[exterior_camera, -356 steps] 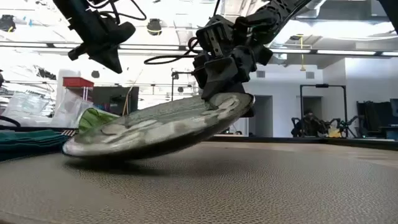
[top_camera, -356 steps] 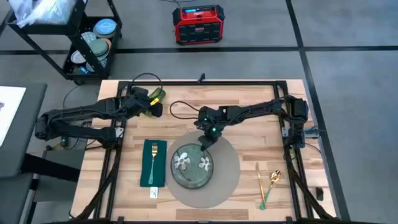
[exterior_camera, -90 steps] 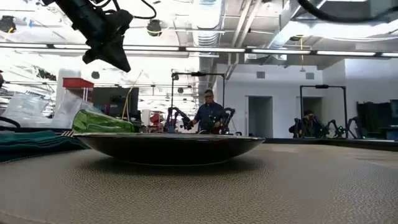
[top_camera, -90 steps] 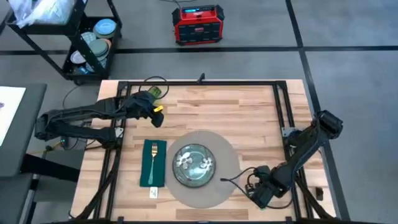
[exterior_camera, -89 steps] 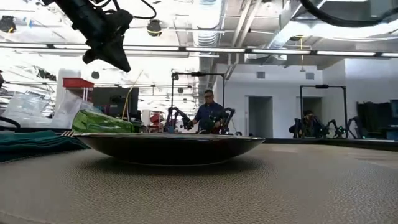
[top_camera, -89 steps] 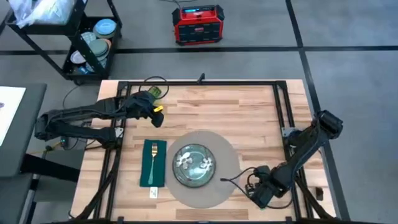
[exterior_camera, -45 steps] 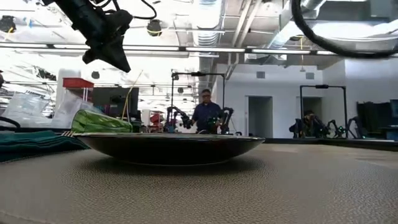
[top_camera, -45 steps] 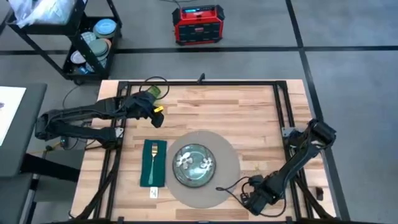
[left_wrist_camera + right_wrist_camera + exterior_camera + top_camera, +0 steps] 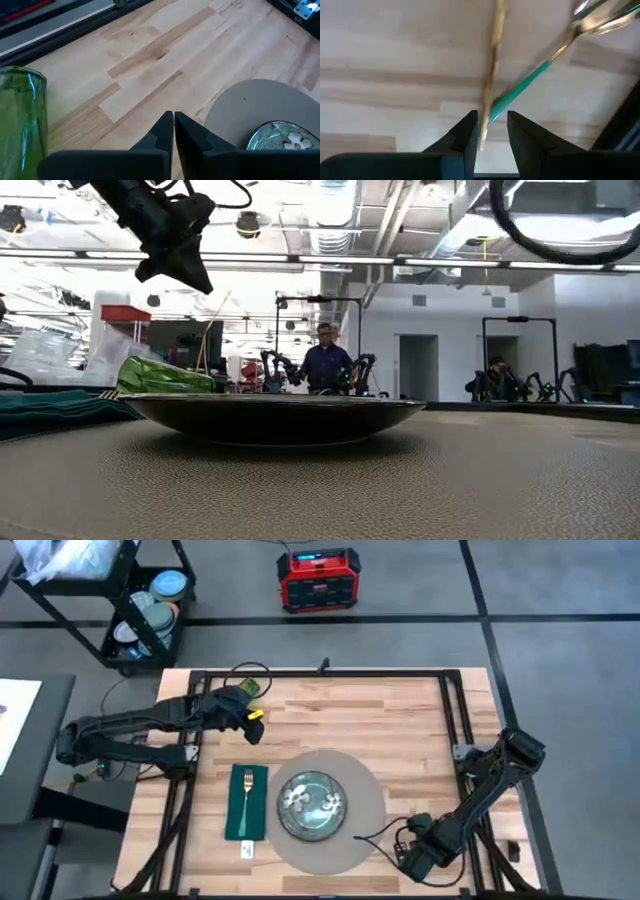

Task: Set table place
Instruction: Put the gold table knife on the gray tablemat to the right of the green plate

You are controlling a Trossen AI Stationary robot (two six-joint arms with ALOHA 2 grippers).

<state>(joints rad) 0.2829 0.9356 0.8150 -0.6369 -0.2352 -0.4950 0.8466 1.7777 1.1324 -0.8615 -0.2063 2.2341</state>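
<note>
The place (image 9: pixel 366 802), a round grey placemat on the table (image 9: pixel 400 725), lay between the two arms in the high view, with a floral plate (image 9: pixel 312 804) on it and a fork (image 9: pixel 247 790) on a green napkin (image 9: pixel 246 824) just beside it, on the side toward the left gripper (image 9: pixel 252 726), which hung over the table's far corner near a green glass (image 9: pixel 247 690). The right gripper (image 9: pixel 412 862) was down at the near edge of the table, just beside the placemat's rim. In the low view the plate (image 9: pixel 272 418) sat level on the mat (image 9: pixel 400 490), the left gripper (image 9: pixel 180 252) hung well above it, and a person (image 9: pixel 322 366) stood in the bright room behind. In the left wrist view the left gripper (image 9: pixel 173 126) had its fingers together and empty, the green glass (image 9: pixel 20 117) beside it and the placemat (image 9: pixel 250 102) ahead. In the right wrist view the right gripper (image 9: pixel 492 129) had its fingers apart around a gold knife (image 9: pixel 493 60), with a gold spoon on a green handle (image 9: pixel 535 75) crossing just beyond; neither seemed clamped. To do this step well, the fingers should probably close on the knife alone, keeping the spoon's handle clear, then lift straight and set it beside the plate on this gripper's side.
</note>
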